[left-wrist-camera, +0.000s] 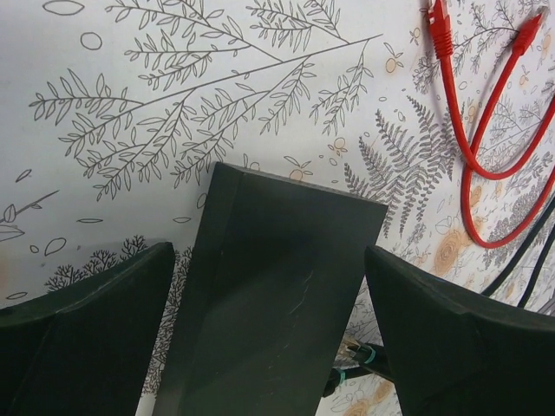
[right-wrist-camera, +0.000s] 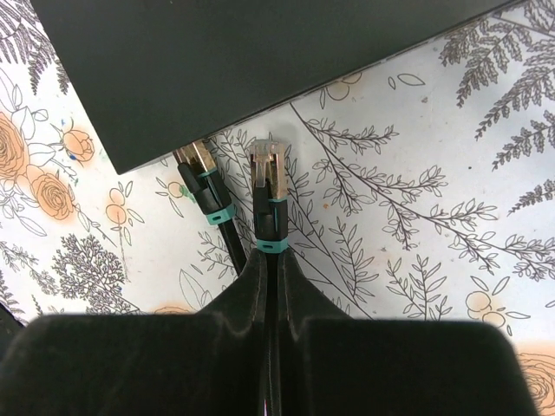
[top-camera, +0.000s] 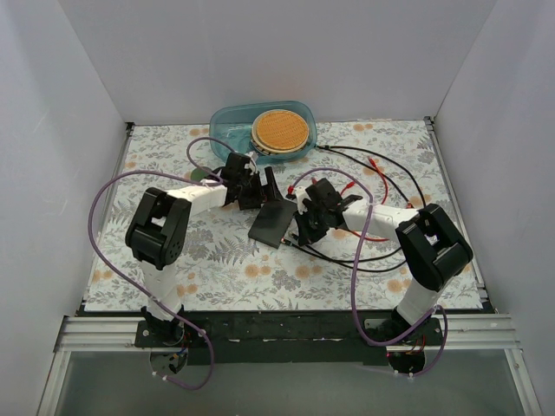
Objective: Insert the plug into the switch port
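The white-and-black left arm (top-camera: 186, 198) and right arm (top-camera: 381, 215) are folded inward toward the centre of the top view. The left claw (left-wrist-camera: 269, 256) is held wide, its dark fingers (left-wrist-camera: 87, 329) seen at the lower corners of its wrist view. The right claw (right-wrist-camera: 270, 260) is pinched tight on a black teal-collared cable plug (right-wrist-camera: 267, 186).

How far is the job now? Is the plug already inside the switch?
Done: the right end effector holds the plug, aimed at the switch. In hand: the left end effector straddles the switch, fingers apart. Remaining: the plug tip is short of the switch edge, so it is not inserted. A second plug beside it already reaches that edge.
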`<state>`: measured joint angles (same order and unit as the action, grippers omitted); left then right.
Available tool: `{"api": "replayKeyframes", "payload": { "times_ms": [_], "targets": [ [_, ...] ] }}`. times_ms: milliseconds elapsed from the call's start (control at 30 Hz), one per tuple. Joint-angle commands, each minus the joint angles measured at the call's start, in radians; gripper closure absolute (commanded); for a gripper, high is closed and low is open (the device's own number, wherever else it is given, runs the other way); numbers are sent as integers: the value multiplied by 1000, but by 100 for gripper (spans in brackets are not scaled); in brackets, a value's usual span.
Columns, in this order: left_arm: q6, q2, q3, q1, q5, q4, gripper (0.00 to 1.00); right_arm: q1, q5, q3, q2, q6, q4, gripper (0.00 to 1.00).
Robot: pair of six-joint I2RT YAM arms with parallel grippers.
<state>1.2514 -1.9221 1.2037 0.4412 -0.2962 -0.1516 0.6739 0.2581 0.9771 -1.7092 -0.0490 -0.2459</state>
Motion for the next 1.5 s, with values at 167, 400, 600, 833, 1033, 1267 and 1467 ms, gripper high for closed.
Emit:
{"api": "replayKeyframes", "payload": {
  "times_ms": [167, 400, 600, 833, 1033, 1267, 1467],
  "targets": [
    [3, 116, -90, -1, 46, 1, 14, 1, 53, -20, 34, -6, 82, 99],
    [25, 164, -148, -1, 12, 26, 18, 1, 67, -5, 11, -17, 94, 99],
    [39, 173, -177, -1, -26, 52, 23, 1, 73, 2, 8, -15, 97, 99],
    [54, 179, -188, 1, -50, 70, 25, 3, 79, 11, -18, -17, 88, 99],
    [63, 190, -187, 1, -66, 78, 25, 3, 79, 41, -38, -17, 63, 99],
    [60, 195, -182, 1, -83, 81, 25, 3, 82, 48, -44, -17, 74, 99],
    [39, 192, -200, 2, -115, 95, 25, 3, 118, 22, -40, 0, 152, 99]
  ]
}}
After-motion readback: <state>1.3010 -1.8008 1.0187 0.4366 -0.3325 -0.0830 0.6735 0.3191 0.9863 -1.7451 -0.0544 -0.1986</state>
